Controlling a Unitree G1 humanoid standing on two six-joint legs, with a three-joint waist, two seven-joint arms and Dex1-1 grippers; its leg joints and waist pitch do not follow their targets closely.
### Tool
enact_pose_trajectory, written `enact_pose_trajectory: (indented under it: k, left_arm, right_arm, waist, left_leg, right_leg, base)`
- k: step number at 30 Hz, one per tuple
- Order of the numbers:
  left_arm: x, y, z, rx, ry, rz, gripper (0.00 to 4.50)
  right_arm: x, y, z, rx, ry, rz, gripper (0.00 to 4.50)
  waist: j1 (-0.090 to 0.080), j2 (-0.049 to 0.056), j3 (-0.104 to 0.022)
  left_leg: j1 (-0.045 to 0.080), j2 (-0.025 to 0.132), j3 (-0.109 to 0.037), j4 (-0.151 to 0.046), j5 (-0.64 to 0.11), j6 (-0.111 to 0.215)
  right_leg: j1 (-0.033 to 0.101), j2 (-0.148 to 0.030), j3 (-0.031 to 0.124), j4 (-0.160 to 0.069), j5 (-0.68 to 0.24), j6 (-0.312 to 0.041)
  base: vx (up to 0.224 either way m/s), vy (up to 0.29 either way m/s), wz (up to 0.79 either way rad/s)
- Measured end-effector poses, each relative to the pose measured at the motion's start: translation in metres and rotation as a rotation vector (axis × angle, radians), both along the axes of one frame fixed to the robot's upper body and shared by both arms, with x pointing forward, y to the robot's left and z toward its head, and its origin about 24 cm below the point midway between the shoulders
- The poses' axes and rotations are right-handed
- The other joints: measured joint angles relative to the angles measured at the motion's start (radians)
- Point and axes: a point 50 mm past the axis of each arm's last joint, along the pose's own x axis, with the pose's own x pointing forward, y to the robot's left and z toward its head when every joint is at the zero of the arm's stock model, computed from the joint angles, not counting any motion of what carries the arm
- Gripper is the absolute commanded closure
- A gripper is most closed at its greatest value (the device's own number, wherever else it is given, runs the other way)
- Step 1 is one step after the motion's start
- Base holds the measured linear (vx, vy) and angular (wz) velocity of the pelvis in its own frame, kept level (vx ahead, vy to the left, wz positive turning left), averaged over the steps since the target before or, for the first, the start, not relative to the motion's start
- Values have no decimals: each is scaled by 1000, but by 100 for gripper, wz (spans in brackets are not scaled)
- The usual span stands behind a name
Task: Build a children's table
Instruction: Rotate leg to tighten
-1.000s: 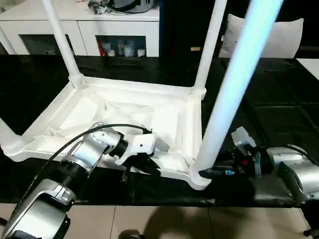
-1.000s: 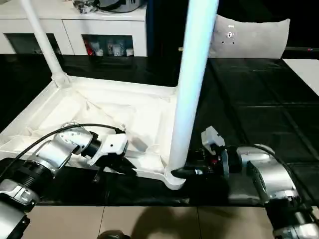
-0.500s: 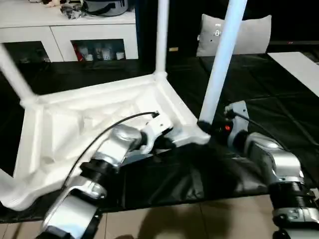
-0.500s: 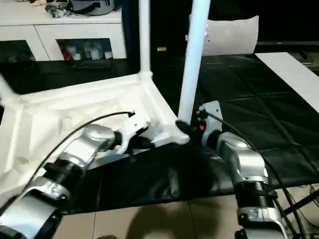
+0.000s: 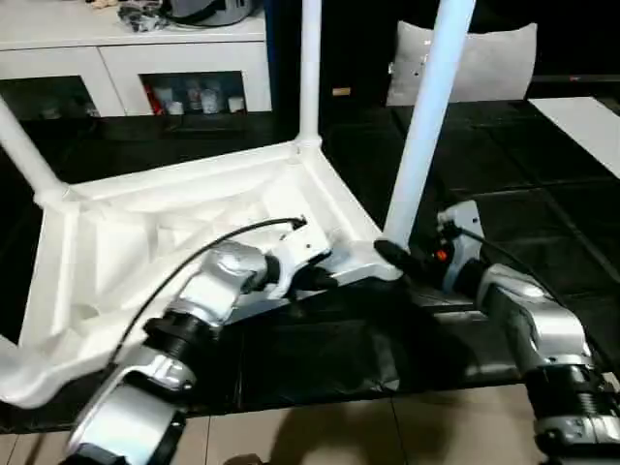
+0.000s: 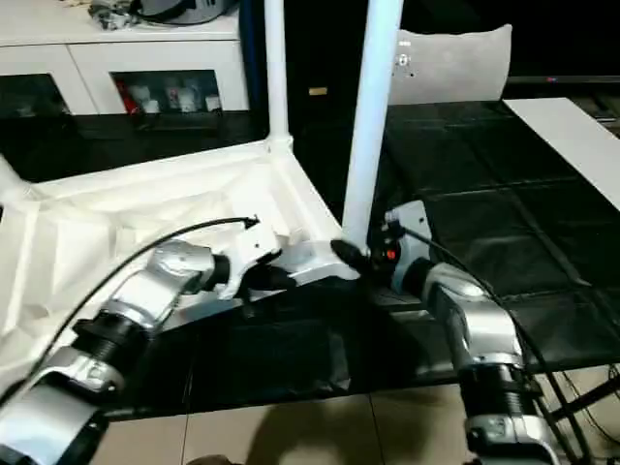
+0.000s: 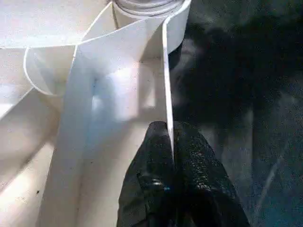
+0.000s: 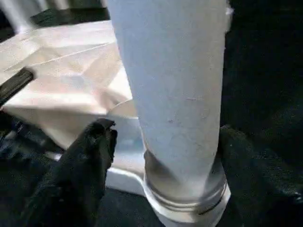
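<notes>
- The children's table lies upside down on the black-covered work table, its ribbed underside facing up and its legs standing up out of the round corner sockets.
- The left gripper is pinched tight on the thin side wall of the white top, one black finger on each face of the wall; the corner socket sits just ahead of the fingertips.
- The right gripper is spread around the base of the near leg, one finger on each side of the tube, right where it enters its socket; whether the pads actually touch the tube cannot be told.
- The two grippers are near each other, at the same near corner of the top.
- Beyond the left gripper, the head views show a far leg and another leg rising at other corners; the wrist views give the close contact on the wall and the tube.
- Well beyond both grippers stands a white cabinet with glass doors, holding small items too small to identify.
- A pale cushion past the right gripper carries a small mark, not readable.
</notes>
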Motion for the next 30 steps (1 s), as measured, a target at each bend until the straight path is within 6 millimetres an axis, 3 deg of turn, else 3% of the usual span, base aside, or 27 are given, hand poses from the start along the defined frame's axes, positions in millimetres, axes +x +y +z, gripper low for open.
enact_pose_trajectory:
  k: [4, 9, 14, 15, 18, 24, 30]
  left_arm:
    - [-10, 11, 1, 11, 9, -154, 450]
    - [-17, 14, 2, 54, 11, -291, 450]
    - [-21, 23, 4, 98, 22, -382, 450]
    - [-23, 24, 4, 104, 26, -402, 450]
    - [-24, 25, 6, 110, 27, -436, 450]
    - [-26, 22, 6, 107, 26, -470, 450]
    - [-27, 21, 6, 105, 28, -480, 450]
  right_arm:
    - [-10, -17, 4, -57, 6, 139, 51]
    - [-22, -19, 9, -102, 16, 339, 51]
    - [-33, -19, 13, -70, 39, 503, 89]
    - [-37, -18, 11, -57, 55, 542, 118]
    - [-43, -13, 6, -29, 89, 620, 127]
    - [-46, -16, 8, -32, 106, 662, 178]
    - [-46, -16, 9, -31, 110, 668, 235]
  waist:
    - [27, 0, 0]
    - [56, -1, 0]
    - [57, -1, 1]
    - [59, -1, 1]
    - [62, -1, 1]
    - [79, -1, 1]
    - [81, -1, 1]
  left_leg:
    - [-1, 0, 1, 0, 0, 0]
    - [-1, 0, 1, 3, -1, 2]
    - [0, 0, 2, 3, -1, 2]
    - [0, 0, 2, 3, -1, 2]
    - [0, 0, 2, 4, -1, 2]
    - [0, 0, 2, 4, -1, 2]
    - [0, 0, 2, 4, -1, 2]
  right_leg:
    - [0, 0, 0, 0, 0, 0]
    - [0, -1, 0, 1, 0, 0]
    - [1, -1, 0, 1, 0, 0]
    - [1, -1, 0, 1, 0, 0]
    - [1, -1, 0, 1, 0, 0]
    - [1, -1, 0, 1, 0, 0]
    - [1, -1, 0, 1, 0, 1]
  base:
    - [0, 0, 0]
    - [0, 0, 0]
    - [0, 0, 0]
    - [0, 0, 0]
    - [0, 0, 0]
    - [0, 0, 0]
    - [0, 0, 0]
